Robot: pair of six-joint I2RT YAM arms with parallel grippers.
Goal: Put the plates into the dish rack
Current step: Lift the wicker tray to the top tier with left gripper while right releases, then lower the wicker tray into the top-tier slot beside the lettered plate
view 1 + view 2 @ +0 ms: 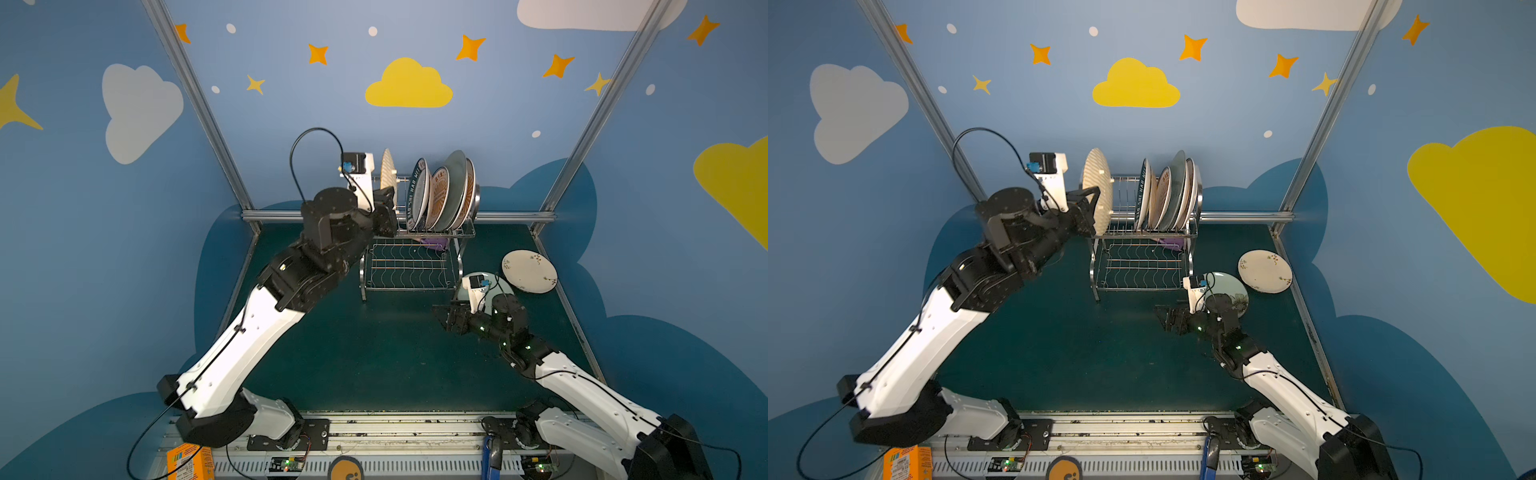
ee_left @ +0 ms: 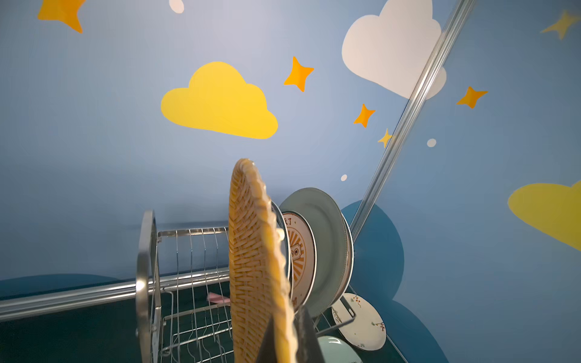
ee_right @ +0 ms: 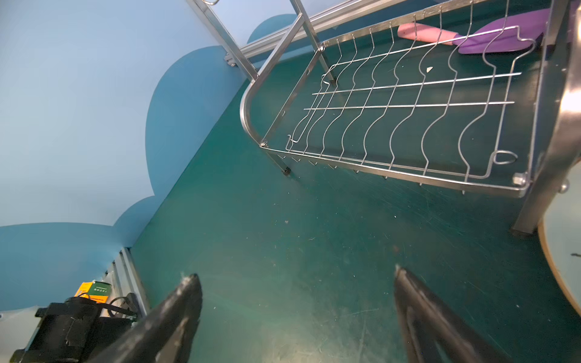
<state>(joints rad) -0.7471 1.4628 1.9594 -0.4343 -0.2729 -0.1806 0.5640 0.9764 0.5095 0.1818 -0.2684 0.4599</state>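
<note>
My left gripper (image 1: 388, 204) (image 1: 1096, 200) (image 2: 287, 327) is shut on the lower rim of a woven tan plate (image 1: 387, 173) (image 1: 1097, 187) (image 2: 251, 251). It holds the plate upright over the left, vacant slots of the dish rack (image 1: 467, 233) (image 1: 1142, 287) (image 2: 146, 267) (image 3: 393, 166). Several plates (image 1: 440, 195) (image 1: 1167, 195) (image 2: 327, 239) stand in the upper tier's right part. A cream floral plate (image 1: 528, 271) (image 1: 1264, 271) (image 2: 361, 323) and a pale green plate (image 1: 500, 287) (image 1: 1229, 289) (image 2: 336, 349) lie on the table right of the rack. My right gripper (image 1: 441, 318) (image 1: 1163, 318) (image 3: 295, 276) hovers open over bare table.
A purple spatula with a pink handle (image 1: 434, 243) (image 1: 1169, 242) (image 3: 500, 34) lies on the table behind the rack's lower tier. An orange box (image 1: 189, 461) (image 1: 907, 463) sits at the front left. Metal frame rails border the green table.
</note>
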